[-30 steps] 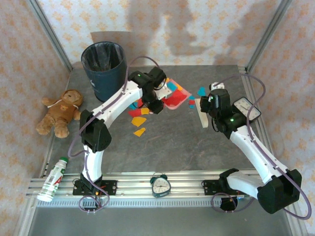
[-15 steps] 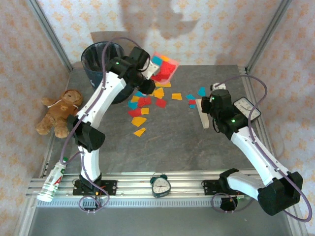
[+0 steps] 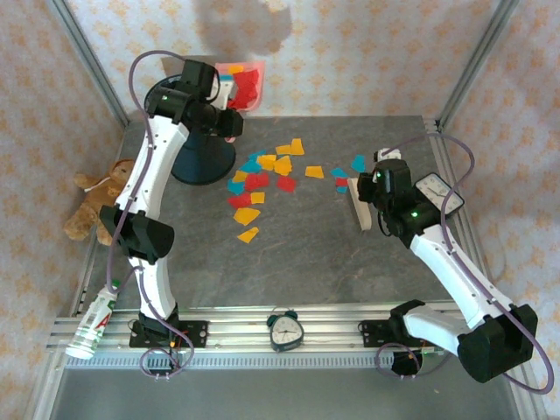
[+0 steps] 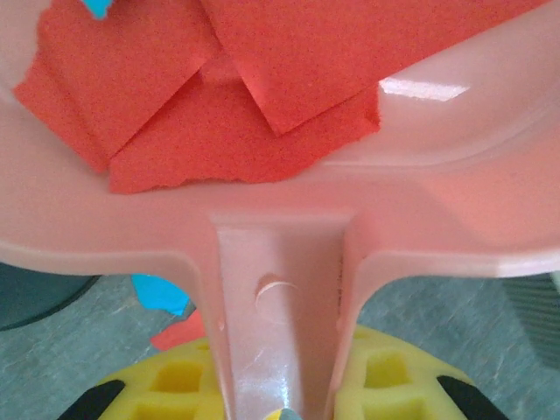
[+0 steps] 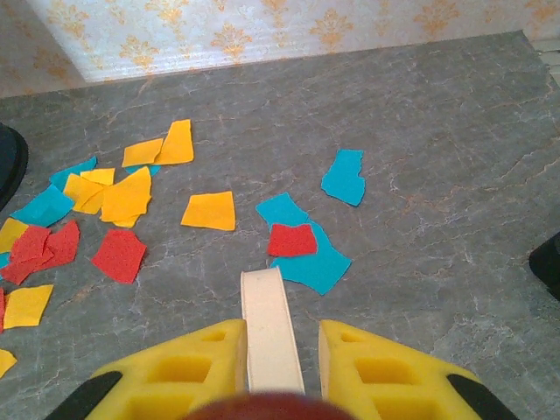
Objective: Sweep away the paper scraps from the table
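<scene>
left hand (image 4: 280,389): closed on the handle of the pink dustpan (image 4: 437,219) – my yellow fingers (image 4: 179,385) sit either side of it
dustpan: lifted clear of the table (image 3: 332,262), up by the dark bin (image 3: 203,159) at far left; tilt hard to tell
scraps in pan (image 4: 227,131): mostly red, some blue and yellow
right hand (image 5: 276,354): closed on a cream flat tool (image 5: 267,306), far end low over the table
paper scraps (image 3: 258,184): red, yellow and blue cluster mid-table, between the bin and my right hand – a few blue and one red just ahead of the tool
extras: teddy bear (image 3: 105,199) at left edge, bottle (image 3: 94,319) and alarm clock (image 3: 285,329) on the near rail
</scene>
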You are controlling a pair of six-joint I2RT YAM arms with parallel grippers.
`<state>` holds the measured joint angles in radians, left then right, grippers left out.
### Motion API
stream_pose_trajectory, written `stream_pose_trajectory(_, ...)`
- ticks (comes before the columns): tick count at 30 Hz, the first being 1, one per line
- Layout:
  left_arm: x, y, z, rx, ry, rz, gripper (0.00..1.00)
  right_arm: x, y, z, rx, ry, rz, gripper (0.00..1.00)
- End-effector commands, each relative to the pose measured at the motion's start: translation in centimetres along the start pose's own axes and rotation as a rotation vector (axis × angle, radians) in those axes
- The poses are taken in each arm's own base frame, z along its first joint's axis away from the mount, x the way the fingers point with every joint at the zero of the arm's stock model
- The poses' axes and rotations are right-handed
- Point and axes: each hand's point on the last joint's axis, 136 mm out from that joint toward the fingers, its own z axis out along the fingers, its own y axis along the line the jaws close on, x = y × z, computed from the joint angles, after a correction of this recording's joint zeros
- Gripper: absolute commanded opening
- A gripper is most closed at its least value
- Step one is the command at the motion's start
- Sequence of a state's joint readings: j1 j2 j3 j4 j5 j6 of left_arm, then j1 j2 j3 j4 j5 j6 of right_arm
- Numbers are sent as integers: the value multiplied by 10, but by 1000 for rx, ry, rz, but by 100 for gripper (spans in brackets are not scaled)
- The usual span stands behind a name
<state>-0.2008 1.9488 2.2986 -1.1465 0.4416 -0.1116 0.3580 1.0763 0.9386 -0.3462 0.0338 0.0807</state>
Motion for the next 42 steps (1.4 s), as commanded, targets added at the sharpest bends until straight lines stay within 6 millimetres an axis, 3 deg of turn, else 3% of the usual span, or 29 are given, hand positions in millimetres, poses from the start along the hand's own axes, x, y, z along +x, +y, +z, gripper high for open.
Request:
stream_pose_trajectory(1, -30, -9, -23, 92, -125, -94, 0, -6, 1, -2, -4, -11, 25, 0)
stream_pose_trajectory(11, -66, 18, -21, 237, -229, -347, 0, -2, 0, 0, -2, 7, 28, 0)
stream_pose_trajectory(13, -72, 19, -33, 270, -268, -376, 0, -2, 0, -1, 0, 8, 27, 0)
stream_pose_trajectory(20, -89, 35, -30, 384, -328, -540, 0, 0, 0, 0, 0, 14, 26, 0)
stream_pose_trajectory(42, -131, 44, -41, 865, -491, -930, 0, 7, -1, 3, -1, 30, 27, 0)
